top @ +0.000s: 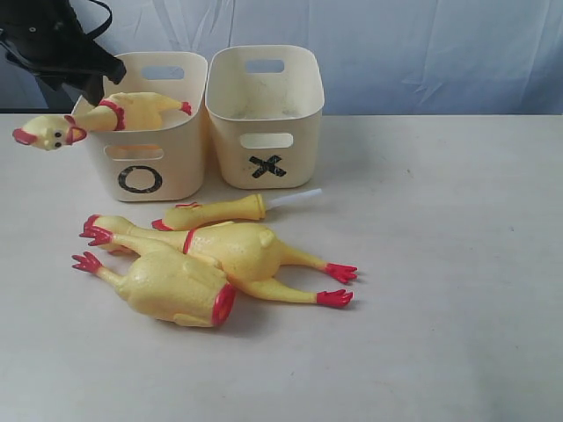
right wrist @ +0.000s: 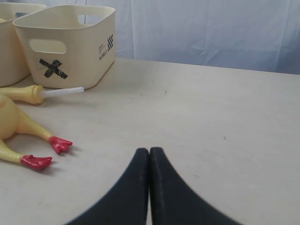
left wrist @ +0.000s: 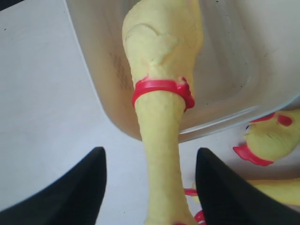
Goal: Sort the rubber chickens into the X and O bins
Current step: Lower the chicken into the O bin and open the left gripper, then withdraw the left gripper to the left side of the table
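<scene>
One rubber chicken (top: 132, 110) lies across the O bin (top: 167, 163), with its body inside and its head (top: 48, 132) hanging over the left rim. My left gripper (top: 98, 75) hovers above it. In the left wrist view, that gripper (left wrist: 150, 154) is open with the chicken's neck (left wrist: 159, 187) running between the fingers and a gap on both sides. A whole chicken (top: 246, 251), a headless body (top: 171, 286) and a neck piece (top: 215, 211) lie on the table in front of the bins. The X bin (top: 264, 114) holds nothing visible. My right gripper (right wrist: 149, 152) is shut and holds nothing, high over the table.
A white tube (top: 295, 200) sticks out of the neck piece toward the X bin (right wrist: 79, 47). The two bins stand side by side at the back of the beige table (top: 440, 290). A pale cloth backdrop hangs behind them.
</scene>
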Robot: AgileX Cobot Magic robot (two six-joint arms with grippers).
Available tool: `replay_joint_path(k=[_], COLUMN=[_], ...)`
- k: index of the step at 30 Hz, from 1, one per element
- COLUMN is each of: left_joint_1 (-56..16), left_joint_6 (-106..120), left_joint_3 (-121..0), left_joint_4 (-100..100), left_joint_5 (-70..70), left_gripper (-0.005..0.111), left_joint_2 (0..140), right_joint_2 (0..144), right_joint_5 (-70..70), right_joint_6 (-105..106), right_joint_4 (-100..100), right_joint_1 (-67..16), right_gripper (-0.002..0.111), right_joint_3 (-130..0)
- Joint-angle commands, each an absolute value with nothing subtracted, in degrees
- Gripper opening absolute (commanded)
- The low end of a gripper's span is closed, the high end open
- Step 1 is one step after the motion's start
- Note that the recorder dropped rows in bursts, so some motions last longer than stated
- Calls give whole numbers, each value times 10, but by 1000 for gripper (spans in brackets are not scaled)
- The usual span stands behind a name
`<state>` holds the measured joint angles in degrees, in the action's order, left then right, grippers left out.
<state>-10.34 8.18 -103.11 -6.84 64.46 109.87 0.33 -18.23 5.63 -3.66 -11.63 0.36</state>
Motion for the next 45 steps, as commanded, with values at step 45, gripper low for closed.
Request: replay_joint_path(k=[45], left_joint_1=[-276], left_joint_6=[140], left_joint_3=[-829], left_joint_4=[-41], left_joint_5=[700], left_gripper=[41], left_joint_2=[782], right_joint_2=[0], right_joint_5=[-174], right_joint_6=[58], right_joint_4=[-35], right_joint_1=[-118], right_gripper=[0], right_joint_3=[0])
